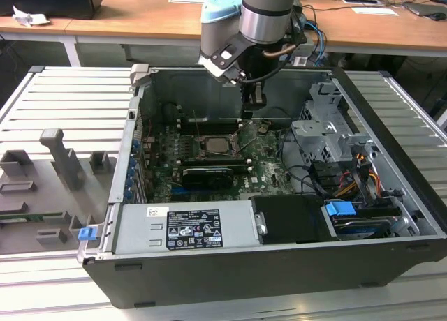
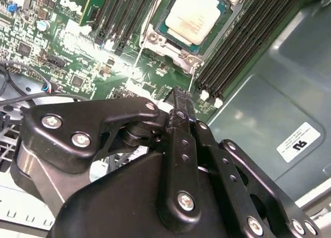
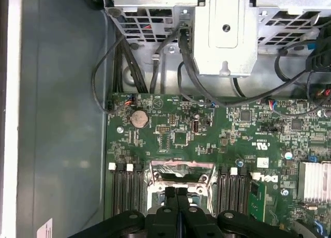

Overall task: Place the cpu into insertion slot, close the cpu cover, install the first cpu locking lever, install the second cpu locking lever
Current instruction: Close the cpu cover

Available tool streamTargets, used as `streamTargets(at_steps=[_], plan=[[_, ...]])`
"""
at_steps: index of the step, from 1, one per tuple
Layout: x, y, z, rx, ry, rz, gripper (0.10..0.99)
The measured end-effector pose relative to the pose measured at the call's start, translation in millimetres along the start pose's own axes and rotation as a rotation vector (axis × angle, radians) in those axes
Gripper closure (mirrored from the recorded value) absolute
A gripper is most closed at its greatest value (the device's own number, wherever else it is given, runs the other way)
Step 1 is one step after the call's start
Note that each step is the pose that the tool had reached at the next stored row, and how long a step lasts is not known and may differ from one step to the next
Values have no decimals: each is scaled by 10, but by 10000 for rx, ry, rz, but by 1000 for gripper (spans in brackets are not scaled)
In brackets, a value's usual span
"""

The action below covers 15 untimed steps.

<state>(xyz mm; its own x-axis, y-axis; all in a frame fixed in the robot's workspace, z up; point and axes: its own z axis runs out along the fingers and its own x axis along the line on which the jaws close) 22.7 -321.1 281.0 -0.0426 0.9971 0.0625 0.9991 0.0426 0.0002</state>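
Since the cpu (image 2: 195, 14) already lies flat inside the insertion slot (image 3: 154, 192) on the green circuit board (image 3: 170, 129), the placing step is judged complete. In the second wrist view its dull silver top shows through the cut-out of the cpu cover (image 2: 173, 46). The cover appears to lie down around the chip rather than stand open, so the closing step is judged done or nearly so; whether it is fully seated cannot be told. Two thin wire levers (image 2: 137, 62) (image 2: 192, 78) run beside the socket. They appear to rise off the board rather than sit hooked under their catches, so both locking steps are judged outstanding. The gripper (image 2: 178, 93) is empty, with its two fingers pressed together in both wrist views. In the second wrist view its tip is near one corner of the socket, close to the end of the nearer lever; contact with that lever cannot be confirmed. In the exterior view the gripper (image 1: 250, 110) hangs inside the open computer case (image 1: 209, 265), beyond the socket and toward the exterior view's right. There it is to the right of the long black memory slots (image 2: 243, 46).
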Motion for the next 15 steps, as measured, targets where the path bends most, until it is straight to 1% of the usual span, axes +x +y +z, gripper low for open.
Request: streamTargets(at_steps=[1, 2, 3, 11, 15], plan=[[-1, 9, 9, 21, 3, -364, 980], [-2, 29, 18, 32, 2, -526, 980], [-4, 32, 26, 36, 0, -578, 980], [-38, 37, 51, 28, 1, -610, 980], [-41, 102, 57, 28, 2, -619, 980]])
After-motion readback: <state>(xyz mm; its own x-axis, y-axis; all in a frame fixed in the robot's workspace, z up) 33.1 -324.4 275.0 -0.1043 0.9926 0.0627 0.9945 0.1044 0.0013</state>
